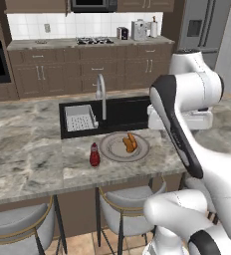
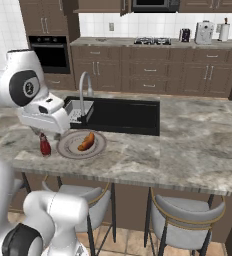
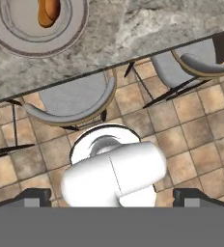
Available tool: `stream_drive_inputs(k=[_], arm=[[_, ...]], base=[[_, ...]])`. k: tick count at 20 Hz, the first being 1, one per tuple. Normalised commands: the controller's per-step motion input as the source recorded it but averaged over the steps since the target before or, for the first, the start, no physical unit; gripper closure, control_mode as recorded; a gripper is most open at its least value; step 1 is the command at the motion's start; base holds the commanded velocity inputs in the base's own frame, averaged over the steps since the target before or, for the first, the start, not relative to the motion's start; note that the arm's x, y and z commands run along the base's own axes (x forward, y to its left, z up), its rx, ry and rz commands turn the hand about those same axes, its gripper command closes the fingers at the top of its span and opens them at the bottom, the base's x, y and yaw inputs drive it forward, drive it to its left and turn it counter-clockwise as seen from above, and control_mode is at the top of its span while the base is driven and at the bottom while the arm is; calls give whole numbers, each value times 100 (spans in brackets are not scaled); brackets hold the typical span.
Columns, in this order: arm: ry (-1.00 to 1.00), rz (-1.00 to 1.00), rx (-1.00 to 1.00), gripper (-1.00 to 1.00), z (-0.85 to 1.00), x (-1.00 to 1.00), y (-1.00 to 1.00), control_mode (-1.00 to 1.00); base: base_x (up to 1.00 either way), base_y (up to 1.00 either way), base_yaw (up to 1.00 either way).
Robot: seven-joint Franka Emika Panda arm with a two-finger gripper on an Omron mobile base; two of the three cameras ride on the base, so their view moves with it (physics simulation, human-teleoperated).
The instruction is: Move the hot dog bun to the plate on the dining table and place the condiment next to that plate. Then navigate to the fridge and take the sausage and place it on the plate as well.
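Gripper (image 3: 112,197): two small dark finger tips are seen far apart at the bottom corners of the hand view, jaws spread wide, nothing between them. The hand is pointed down past the near edge of the long grey-beige marble dining table (image 1: 28,154), toward grey-cushioned stools (image 3: 75,103) and the tiled floor, so it is judged to be clear of the work, not reaching for anything.

The small oblong orange-tan hot dog bun (image 1: 130,143) is lying on the round shallow grey plate (image 1: 112,152), roughly centred, which sits close to the table's near edge, just in front of the black sink (image 1: 122,112) with the chrome tap (image 1: 101,94). The small red squeeze bottle of condiment (image 1: 94,155) is standing upright just beside the plate's left rim, apart from it, also near the near edge. The placement matches the task: bun on, bottle alongside, not on.

Judgement: the first two placements are done. The plate's middle is taken by the bun, but room is left beside it for the sausage.

The tall grey steel fridge (image 1: 203,25) is seen beyond the far right end of the wall counter, doors closed. Next step is judged to be driving there; the wide-open jaws suit a fresh pick.
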Motion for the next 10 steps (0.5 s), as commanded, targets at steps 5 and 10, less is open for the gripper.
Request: stream_drive_inputs(k=[5,10], arm=[[4,0,-15,-100,-29,-9,-57,-100],[1,0,0,-100,-23,0,-14,-100]], base=[[0,0,0],[0,0,0]])
